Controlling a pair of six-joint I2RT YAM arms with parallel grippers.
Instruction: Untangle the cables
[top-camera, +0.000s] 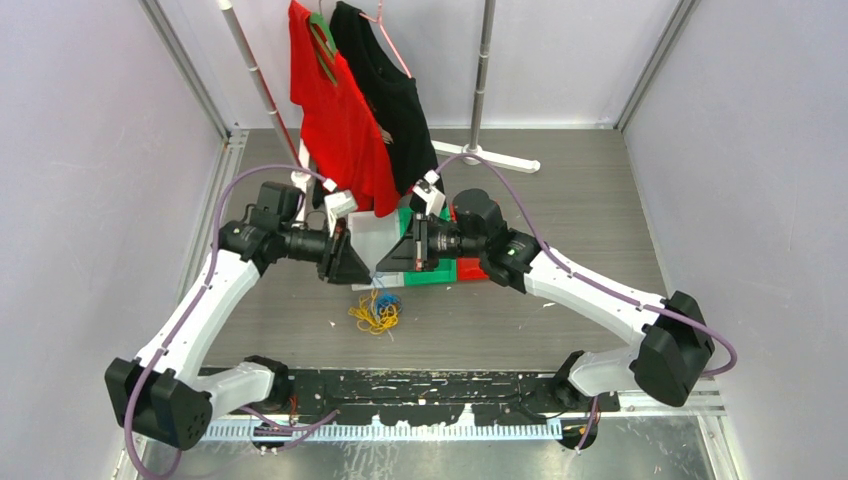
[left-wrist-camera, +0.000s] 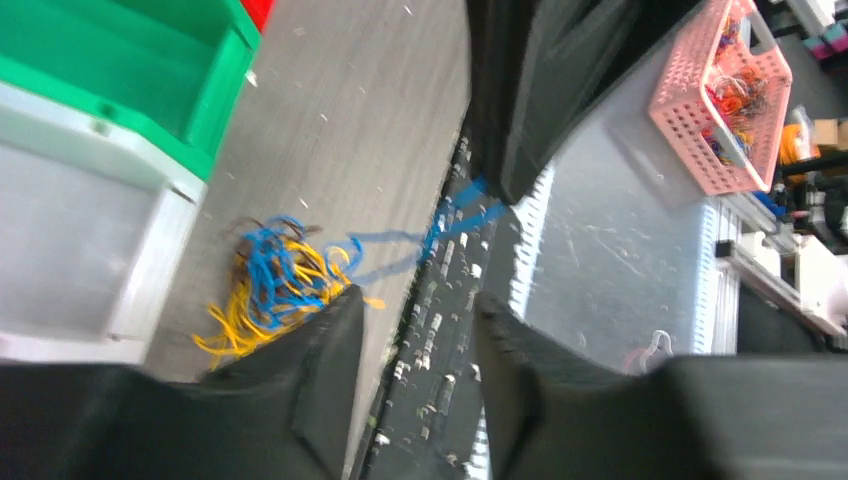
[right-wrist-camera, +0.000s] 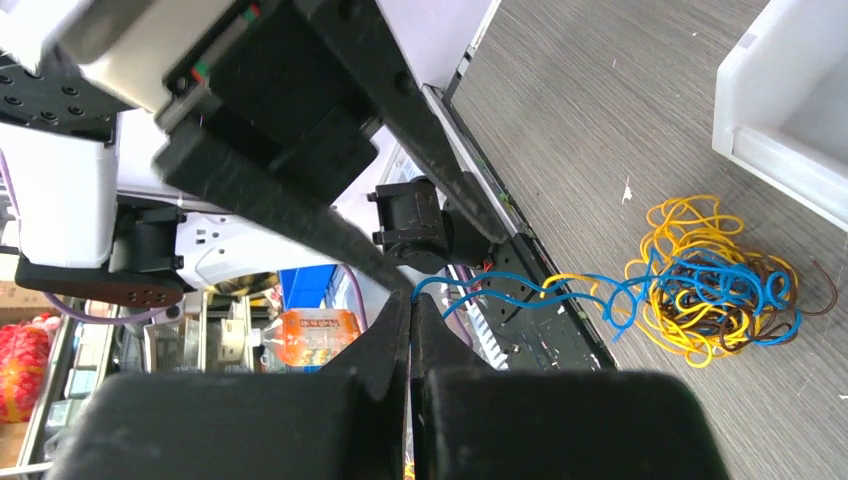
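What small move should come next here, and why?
Probably draw the right gripper away from the bunch. Its jaws are shut on the blue cable, whose far part is looped in that bunch; the left gripper is open, holding nothing.

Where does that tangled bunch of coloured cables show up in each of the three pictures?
Top external: cable bunch sits at the centre of the picture, slightly below the middle.
Left wrist: cable bunch is at the lower left.
Right wrist: cable bunch is on the right side, mid-height.
Shared landmark: the white bin beside it, visible in all three.
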